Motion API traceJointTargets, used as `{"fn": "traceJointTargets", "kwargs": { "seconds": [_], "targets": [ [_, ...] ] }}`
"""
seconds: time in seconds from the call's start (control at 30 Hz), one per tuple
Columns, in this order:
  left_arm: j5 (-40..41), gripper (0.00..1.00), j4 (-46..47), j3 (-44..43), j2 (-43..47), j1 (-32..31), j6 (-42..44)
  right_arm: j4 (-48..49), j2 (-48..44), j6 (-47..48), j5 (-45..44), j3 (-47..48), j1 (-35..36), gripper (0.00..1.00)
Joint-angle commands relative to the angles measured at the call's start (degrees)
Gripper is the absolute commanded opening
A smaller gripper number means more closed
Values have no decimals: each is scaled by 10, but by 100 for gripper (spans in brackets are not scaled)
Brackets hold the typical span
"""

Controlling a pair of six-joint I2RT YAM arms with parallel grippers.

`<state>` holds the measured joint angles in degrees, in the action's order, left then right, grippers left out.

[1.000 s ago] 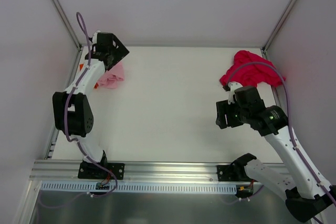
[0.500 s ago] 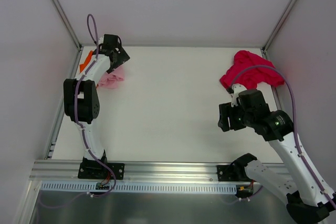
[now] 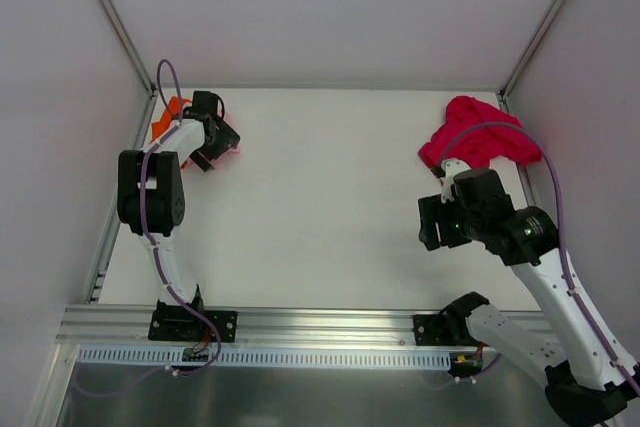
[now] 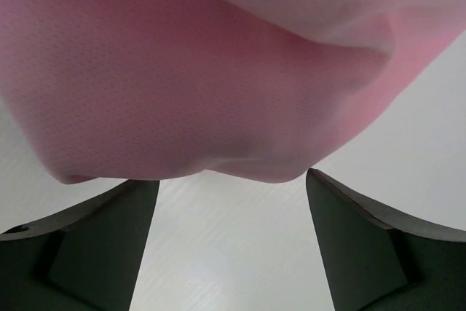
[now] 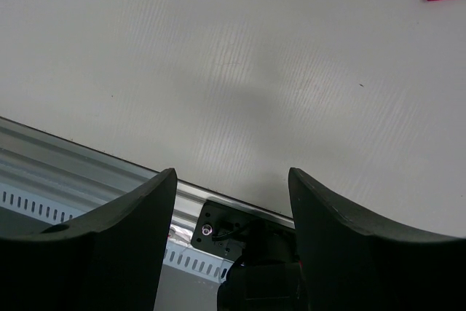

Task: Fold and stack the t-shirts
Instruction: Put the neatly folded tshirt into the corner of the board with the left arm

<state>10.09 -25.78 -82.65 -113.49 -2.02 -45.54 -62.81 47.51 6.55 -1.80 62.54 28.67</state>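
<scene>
Seen from above, the left end effector hung low in the far-left corner of the worktop. Its jaws were spread and gripped nothing. The pink t-shirt lay bunched right under and just ahead of it. The orange t-shirt showed behind its wrist, wedged toward the side wall. The right end effector hovered released and empty over bare worktop. The red t-shirt lay crumpled beyond it toward the far-right corner, near but apart.

In the left wrist view, pink cloth filled the upper field, and its rounded lower fold sat just past the fingertips. Whether the cloth brushed them could not be told. No cloth lay between the pads, so the step in hand looked like the first pick of the pink shirt. To do it well, the end effector would need to go a little further forward and down. That would bring a single fold or hem between the pads rather than the whole bulk.

In the right wrist view, the parted fingers framed plain worktop, with the metal rail at the near edge below them. A corner of red cloth showed far ahead and to the right.

The left end effector had little room. The wall and the orange shirt were close on its outer side, so a lift would best draw inward. The middle of the worktop between the two end effectors looked like the open place for spreading and folding.
</scene>
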Motion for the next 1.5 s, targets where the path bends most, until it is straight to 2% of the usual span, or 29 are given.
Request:
{"fn": "traceJointTargets", "kwargs": {
  "seconds": [0.0, 0.2, 0.4, 0.6, 0.67, 0.8, 1.0, 1.47],
  "targets": [
    [-35, 83, 1, -3, 4, 0, -27, -12, -1, 9, -13, 27, 3, 67],
    [-81, 80, 48, 0, 30, 0, -7, -7, -4, 3, -11, 16, 2, 67],
    [-25, 82, 42, -79, 86, 0, 35, 7, -3, 0, -3, 12, 3, 67],
    [33, 82, 22, -148, 71, 1, 98, 17, 7, -1, 2, 22, 3, 67],
    [90, 86, 20, -149, 68, 2, 107, 16, 6, -1, 1, 28, 3, 67],
    [83, 85, -36, -178, 17, 17, 96, 1, 0, 6, -14, 36, 3, 68],
    [70, 85, -27, -97, 20, 17, 60, -19, 0, 8, -18, 60, 2, 68],
    [-5, 85, -87, -61, -29, 35, 20, -61, -25, 11, -41, 92, 3, 68]
  ]
}}
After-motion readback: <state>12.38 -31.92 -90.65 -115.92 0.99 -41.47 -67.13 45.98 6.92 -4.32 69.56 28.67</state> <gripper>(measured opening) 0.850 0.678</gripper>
